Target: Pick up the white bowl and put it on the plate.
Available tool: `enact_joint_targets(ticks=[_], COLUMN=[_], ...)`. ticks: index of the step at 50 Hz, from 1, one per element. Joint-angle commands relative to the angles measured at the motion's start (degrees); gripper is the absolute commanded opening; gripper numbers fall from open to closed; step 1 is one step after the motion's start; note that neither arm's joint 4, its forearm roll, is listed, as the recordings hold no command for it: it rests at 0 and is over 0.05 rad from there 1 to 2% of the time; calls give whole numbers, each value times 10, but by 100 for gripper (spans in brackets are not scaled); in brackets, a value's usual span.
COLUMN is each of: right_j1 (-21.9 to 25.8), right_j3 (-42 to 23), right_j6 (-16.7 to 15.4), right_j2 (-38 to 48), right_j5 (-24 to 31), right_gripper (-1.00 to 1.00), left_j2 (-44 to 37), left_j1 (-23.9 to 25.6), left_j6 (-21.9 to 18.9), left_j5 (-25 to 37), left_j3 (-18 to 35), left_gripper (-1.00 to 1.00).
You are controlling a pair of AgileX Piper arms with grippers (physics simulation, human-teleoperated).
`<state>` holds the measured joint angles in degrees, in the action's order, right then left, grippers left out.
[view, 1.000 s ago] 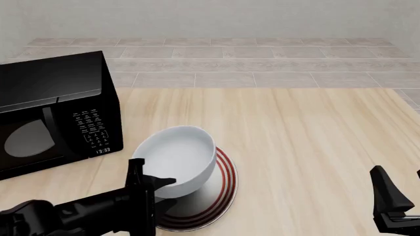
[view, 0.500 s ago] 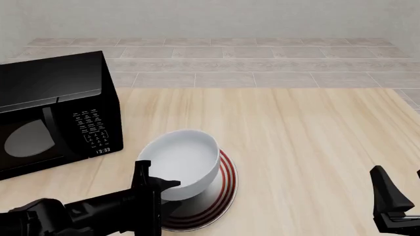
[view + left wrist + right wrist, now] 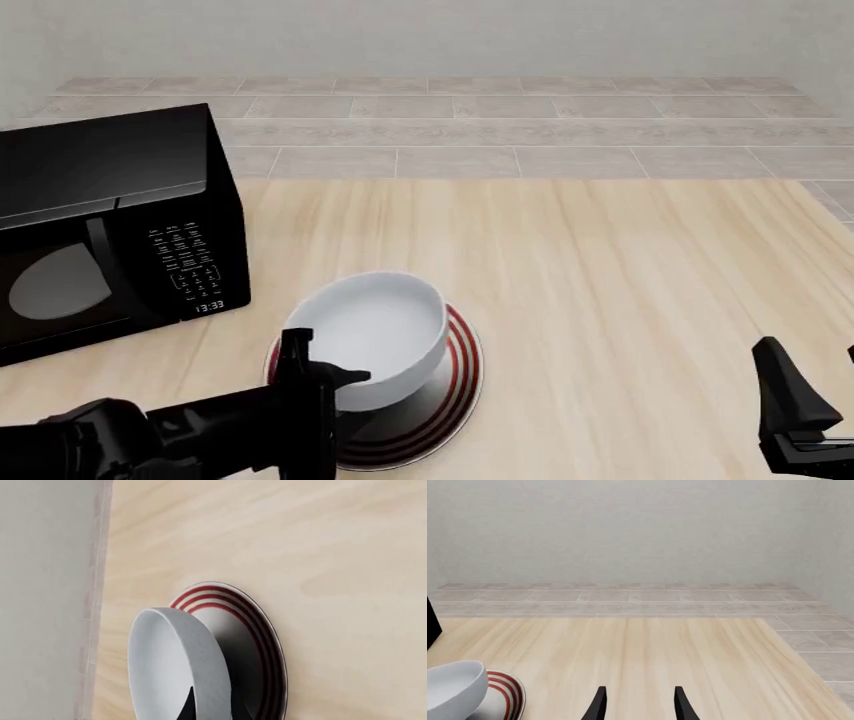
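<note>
Wood table [image 3: 601, 300]: left gripper [image 3: 318, 372] pinches white bowl [image 3: 374, 335] rim at 7 o'clock, above plate [image 3: 454, 385]; glossy, likely slippery, rigid.

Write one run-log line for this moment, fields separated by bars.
left gripper: shut on bowl rim | bowl: tilted over plate | right gripper: open, idle

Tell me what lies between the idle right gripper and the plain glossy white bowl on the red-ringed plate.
Only bare light wooden tabletop, seen in the front view, between the right gripper and the white bowl on the red-ringed plate.
</note>
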<state>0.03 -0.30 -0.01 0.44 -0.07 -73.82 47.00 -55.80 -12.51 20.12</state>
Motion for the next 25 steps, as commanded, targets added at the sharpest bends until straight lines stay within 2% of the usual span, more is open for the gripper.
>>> enact_joint_targets(ticks=[1,17,18,25], right_j1=[0,0,0,0], right_j3=[0,0,0,0], right_j6=[0,0,0,0], right_j2=[0,0,0,0], right_j5=[0,0,0,0], right_gripper=[100,100,100,100], left_j2=[5,9,7,7], left_j1=[-2,-2,-3,-5], left_j6=[-4,-7,-8,-10], left_j5=[3,6,6,3], left_j3=[6,6,5,3], left_gripper=[-100,-100,100,100])
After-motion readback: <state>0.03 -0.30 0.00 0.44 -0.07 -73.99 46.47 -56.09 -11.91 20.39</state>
